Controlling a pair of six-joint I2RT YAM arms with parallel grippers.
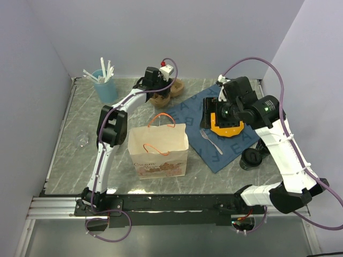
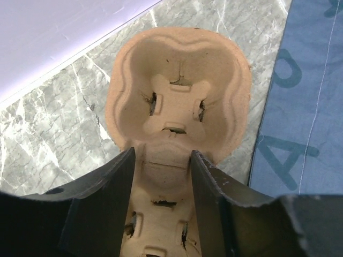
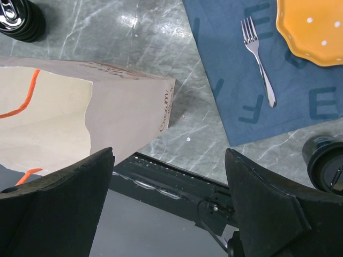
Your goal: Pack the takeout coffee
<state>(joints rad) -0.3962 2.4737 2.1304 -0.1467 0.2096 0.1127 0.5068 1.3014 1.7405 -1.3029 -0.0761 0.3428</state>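
Note:
The takeout coffee (image 1: 250, 158), a small black cup with a round dark rim, stands on the table to the right of the blue mat; it also shows at the right edge of the right wrist view (image 3: 325, 163). The paper bag (image 1: 158, 148) with orange handles stands open at the centre front, and its side shows in the right wrist view (image 3: 80, 112). My right gripper (image 1: 212, 115) hangs wide open and empty (image 3: 169, 155) over the mat, well above and behind the cup. My left gripper (image 1: 159, 88) is at the back, its fingers apart (image 2: 162, 152) over a brown pulp cup carrier (image 2: 179, 101).
An orange plate (image 1: 228, 128) and a fork (image 1: 211, 141) lie on the blue mat (image 1: 230, 147). A light-blue cup of white sticks (image 1: 105, 84) stands at the back left. A small clear object (image 1: 81, 139) lies near the left edge. The black rail (image 3: 177, 184) runs along the front.

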